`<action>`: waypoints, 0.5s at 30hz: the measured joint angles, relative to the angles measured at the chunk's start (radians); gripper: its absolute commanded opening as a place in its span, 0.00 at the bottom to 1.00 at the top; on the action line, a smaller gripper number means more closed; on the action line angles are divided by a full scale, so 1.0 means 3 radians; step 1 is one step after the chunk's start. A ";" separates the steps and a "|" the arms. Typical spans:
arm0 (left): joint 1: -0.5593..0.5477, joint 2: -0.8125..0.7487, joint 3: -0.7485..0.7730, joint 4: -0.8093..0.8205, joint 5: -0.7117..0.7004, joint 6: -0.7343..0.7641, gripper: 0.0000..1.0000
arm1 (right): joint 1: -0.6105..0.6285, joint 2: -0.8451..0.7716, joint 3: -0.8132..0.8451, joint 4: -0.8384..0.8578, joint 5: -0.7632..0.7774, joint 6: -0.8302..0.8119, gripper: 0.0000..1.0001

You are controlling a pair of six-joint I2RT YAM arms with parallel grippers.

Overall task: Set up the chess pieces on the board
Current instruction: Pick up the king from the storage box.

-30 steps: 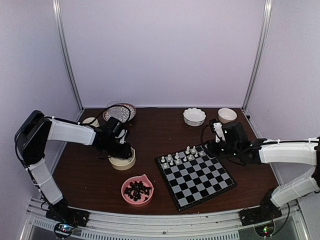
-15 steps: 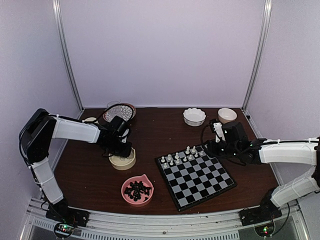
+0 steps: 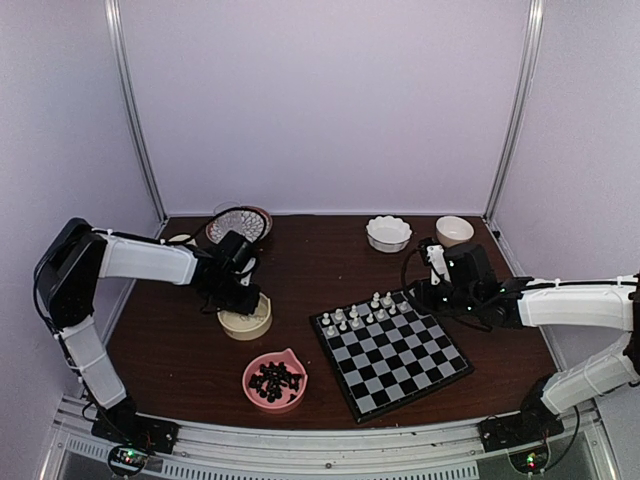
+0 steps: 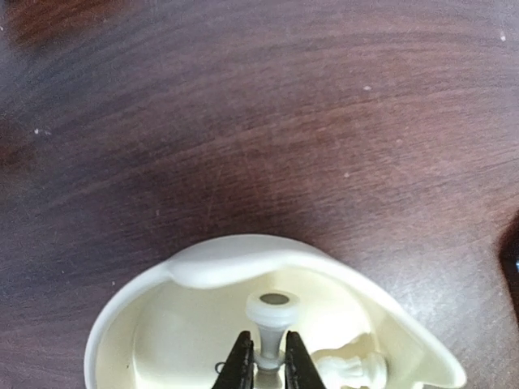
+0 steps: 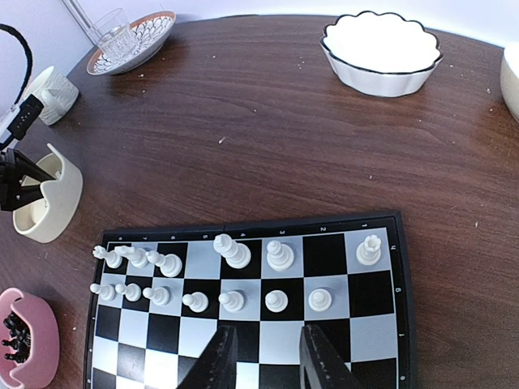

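Chess piece, a smooth cream-white pawn perhaps, pinched by left gripper inside glossy cream bowl; right gripper spread.

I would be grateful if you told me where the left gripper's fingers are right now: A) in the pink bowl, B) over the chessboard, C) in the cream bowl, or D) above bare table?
C: the left wrist view shows the left gripper pinching a white chess piece inside the cream bowl.
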 measured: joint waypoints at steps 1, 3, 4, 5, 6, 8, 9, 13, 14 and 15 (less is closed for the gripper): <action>0.0000 -0.0022 0.0000 0.0000 0.0009 0.0005 0.04 | 0.0000 0.0000 0.0000 0.0000 0.0000 0.0000 0.30; -0.0004 -0.0081 -0.0003 0.0003 0.0025 0.0013 0.03 | 0.0000 0.0000 0.0000 0.0000 0.0000 -0.0001 0.30; -0.0006 -0.0122 -0.0006 0.0003 0.0037 0.0018 0.03 | 0.0000 0.0000 0.0000 -0.0001 0.0000 -0.0001 0.30; -0.0010 -0.0172 -0.0011 0.0003 0.0052 0.0022 0.03 | 0.0000 0.0000 0.0000 0.0000 0.0000 -0.0003 0.30; -0.0013 -0.0212 -0.0015 0.0003 0.0064 0.0027 0.04 | 0.0000 0.0001 0.0000 -0.0001 0.0000 -0.0003 0.30; -0.0022 -0.0314 -0.0038 0.0004 0.0085 0.0031 0.04 | 0.0000 0.0000 0.0000 -0.0001 0.0000 -0.0004 0.30; -0.0027 -0.0379 -0.0057 0.0005 0.0093 0.0032 0.03 | 0.0000 0.0000 0.0000 0.0000 0.0000 -0.0008 0.30; -0.0034 -0.0635 -0.0141 0.0004 0.0154 0.0033 0.02 | 0.0020 -0.0001 0.0000 0.0000 0.0000 -0.0027 0.30; -0.0034 -0.0698 -0.0161 0.0008 0.0182 0.0033 0.03 | 0.0029 -0.0006 -0.0001 0.0001 0.0000 -0.0034 0.30; -0.0036 -0.0749 -0.0177 0.0009 0.0239 0.0034 0.02 | 0.0048 -0.0017 -0.0003 0.0003 0.0000 -0.0057 0.30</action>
